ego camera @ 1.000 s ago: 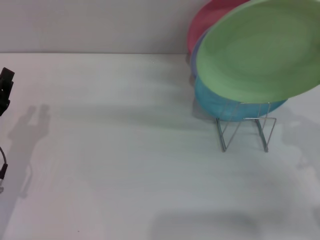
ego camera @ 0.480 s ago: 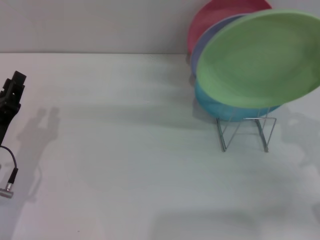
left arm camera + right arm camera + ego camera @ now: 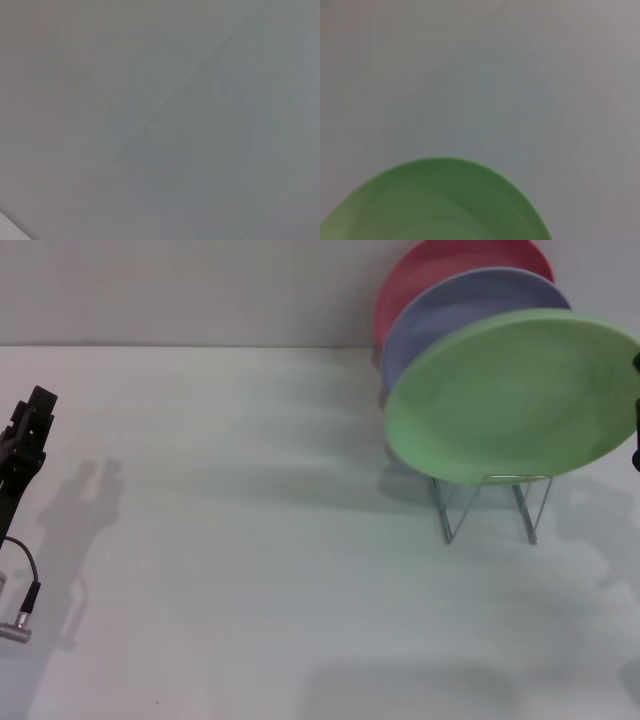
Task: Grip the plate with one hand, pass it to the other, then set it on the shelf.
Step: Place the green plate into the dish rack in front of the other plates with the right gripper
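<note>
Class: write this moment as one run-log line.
plate: at shelf, front of stack | right gripper: at plate's edge | left gripper: far left, idle

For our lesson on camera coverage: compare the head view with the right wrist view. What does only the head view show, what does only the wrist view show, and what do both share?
Only the head view shows the shelf, the lavender plate and red plate standing behind, the left end effector out at the table's left edge, and a sliver of the right end effector at the green plate's right rim.

Only the right wrist view shows a close-up of that plate's curved rim from the arm's side, nothing further.

Both share the green plate and the grey wall.
</note>
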`<state>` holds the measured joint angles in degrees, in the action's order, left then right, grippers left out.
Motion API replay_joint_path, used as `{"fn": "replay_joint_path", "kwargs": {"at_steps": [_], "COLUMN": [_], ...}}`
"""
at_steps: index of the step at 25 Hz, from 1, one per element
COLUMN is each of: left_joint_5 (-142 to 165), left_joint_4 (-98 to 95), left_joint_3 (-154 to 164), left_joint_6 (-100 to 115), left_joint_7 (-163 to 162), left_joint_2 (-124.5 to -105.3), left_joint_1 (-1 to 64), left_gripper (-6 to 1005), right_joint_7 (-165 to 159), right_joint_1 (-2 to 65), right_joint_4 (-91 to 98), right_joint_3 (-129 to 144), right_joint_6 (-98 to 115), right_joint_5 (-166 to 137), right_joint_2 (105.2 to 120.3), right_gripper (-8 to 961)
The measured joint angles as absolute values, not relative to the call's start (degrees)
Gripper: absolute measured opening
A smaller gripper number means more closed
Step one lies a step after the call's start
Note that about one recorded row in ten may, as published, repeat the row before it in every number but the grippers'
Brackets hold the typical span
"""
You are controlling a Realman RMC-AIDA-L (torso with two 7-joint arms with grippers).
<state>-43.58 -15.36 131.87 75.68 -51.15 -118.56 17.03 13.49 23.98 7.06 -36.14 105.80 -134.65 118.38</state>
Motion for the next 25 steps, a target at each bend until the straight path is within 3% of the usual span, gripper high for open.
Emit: {"fn": "replay_joint_path", "kwargs": {"at_steps": [25], "left_joint_5": [-43.6], "left_joint_4": [-16.4], "left_joint_3": [132.3], "left_joint_6": [75.2], "left_joint_7": [-51.3], "left_joint_2": [-118.53], "left_joint_1": [17.5], "left_gripper": [410], "right_joint_7": [18.3], "right_joint_1": [23.5], "right_joint_4": [9.3], "right_joint_3": [-33.2], "right_joint_6": [101.1], "right_joint_5": [-134.7], "right_joint_2": [118.16], "right_gripper": [52]}}
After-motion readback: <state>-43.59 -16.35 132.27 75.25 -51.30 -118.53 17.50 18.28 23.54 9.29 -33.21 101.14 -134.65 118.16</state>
